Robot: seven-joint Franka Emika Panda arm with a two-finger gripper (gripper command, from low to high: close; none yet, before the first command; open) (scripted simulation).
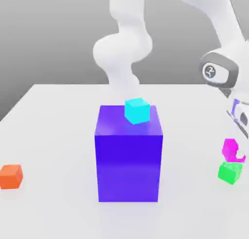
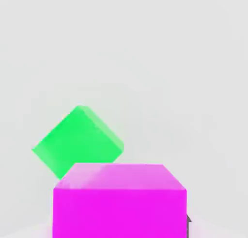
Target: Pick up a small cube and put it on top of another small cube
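Jaws clamp plain magenta cube above green cube.

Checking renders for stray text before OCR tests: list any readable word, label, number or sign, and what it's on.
No readable words or numbers.
Round emblem on the arm's grey wrist joint: a logo-like mark, no legible letters.
Big purple block, cyan cube, orange cube, magenta cube, green cube, table: all plain, unmarked.
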